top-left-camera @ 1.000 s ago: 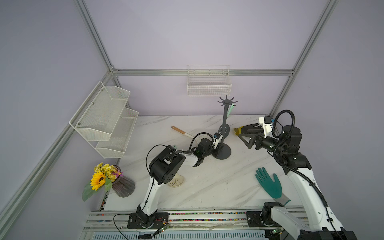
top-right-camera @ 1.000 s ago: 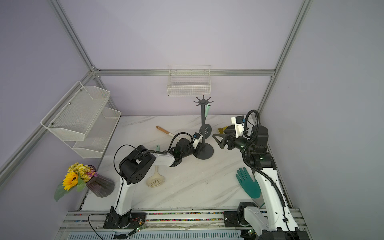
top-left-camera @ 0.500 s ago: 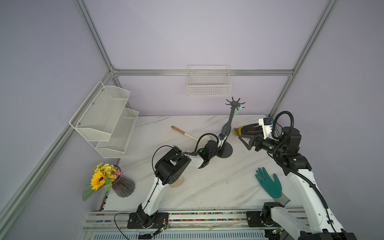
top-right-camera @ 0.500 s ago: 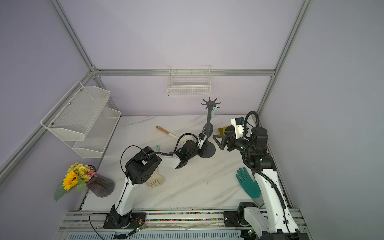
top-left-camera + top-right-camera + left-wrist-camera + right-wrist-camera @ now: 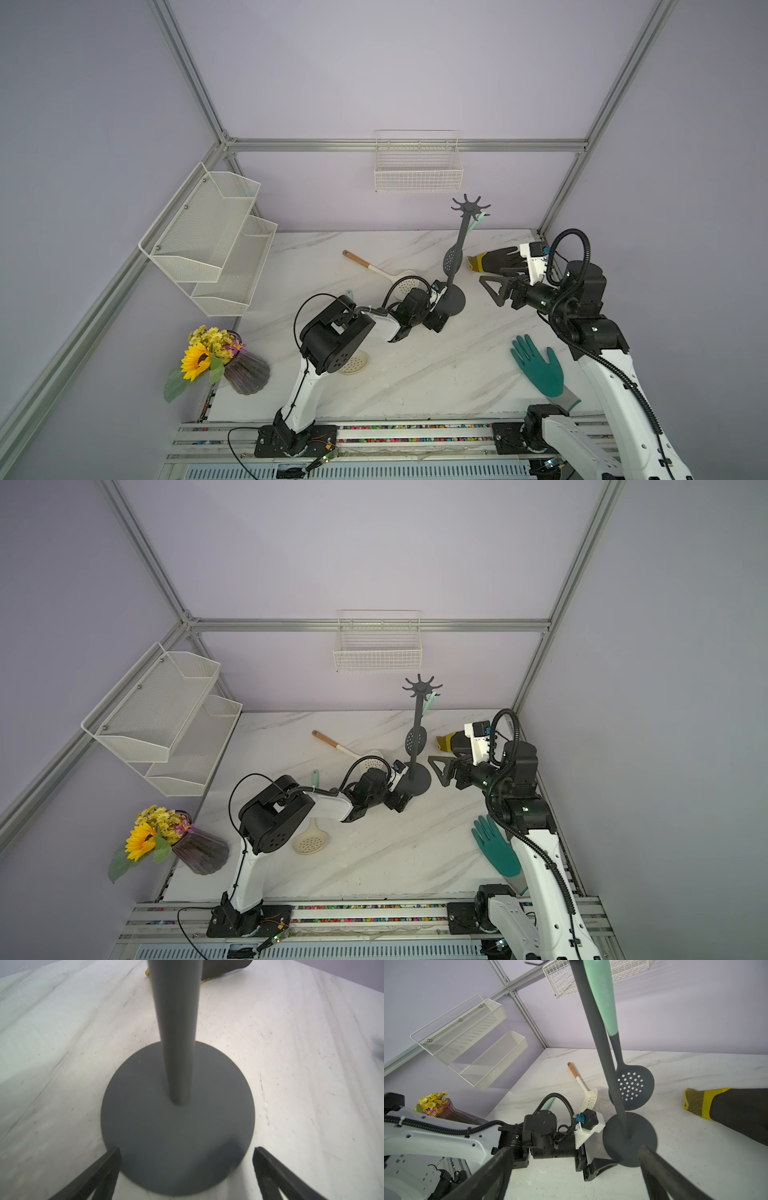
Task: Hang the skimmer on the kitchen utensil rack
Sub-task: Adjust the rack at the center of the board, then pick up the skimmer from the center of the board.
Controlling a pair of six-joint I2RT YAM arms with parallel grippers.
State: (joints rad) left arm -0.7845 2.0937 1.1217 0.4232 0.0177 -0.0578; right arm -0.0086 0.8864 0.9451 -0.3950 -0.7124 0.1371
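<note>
At rack base (image 5: pixel 176 1126), left pincer (image 5: pixel 187 1149) agape

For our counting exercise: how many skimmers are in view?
3. A grey skimmer hangs on the rack; a white skimmer lies near its base; a cream skimmer lies partly under the left arm.

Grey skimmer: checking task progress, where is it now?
In both top views the grey skimmer hangs from the kitchen utensil rack, head beside its pole, left of the black glove.
</note>
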